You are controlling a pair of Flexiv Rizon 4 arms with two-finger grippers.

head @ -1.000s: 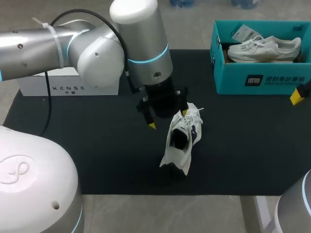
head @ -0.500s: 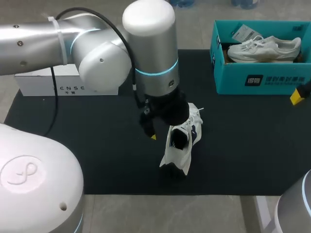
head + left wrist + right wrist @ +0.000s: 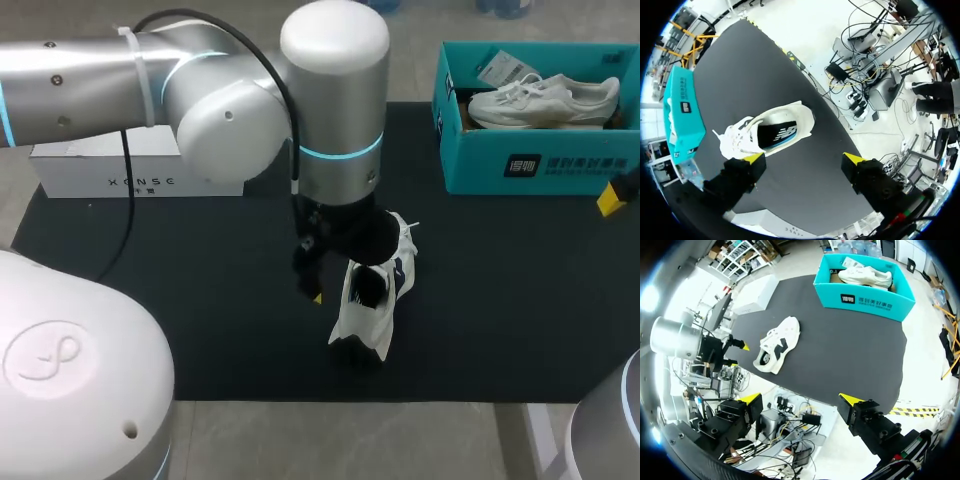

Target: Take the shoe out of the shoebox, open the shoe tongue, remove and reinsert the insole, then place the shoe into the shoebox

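setup: black mat (image 3: 500, 300) covers the table. teal shoebox (image 3: 540, 165) sits at the far right corner of the mat. a long white box (image 3: 130, 175) sits at the far left.

task item: white shoe (image 3: 372, 300) stands on the mat near the middle, out of the shoebox and well apart from it. toe and laces point to the far side, heel to the near edge. its opening faces up. in the left wrist view the shoe (image 3: 771, 132) shows a dark insole inside the opening, and the laces lie bunched loosely at the front.

second shoe (image 3: 545, 100), also white, lies on its side inside the shoebox, with a paper tag (image 3: 500, 68) at the far left corner of the box.

left arm: comes in from the left and stands over the shoe, its wrist covering the laced front in the head view. left gripper (image 3: 805, 158) is spread wide, holding nothing. one yellow tip (image 3: 316, 297) shows just left of the shoe. the other tip is hidden in the head view. in the wrist view one finger sits close by the laces and the other over bare mat past the shoe's side. contact with the shoe: cannot tell.

right arm: at the right side, past the edge of the mat, only a yellow-tipped finger and part of the arm showing in the head view. right gripper (image 3: 800, 399) is spread wide with nothing between its fingers, well apart from shoe and shoebox.
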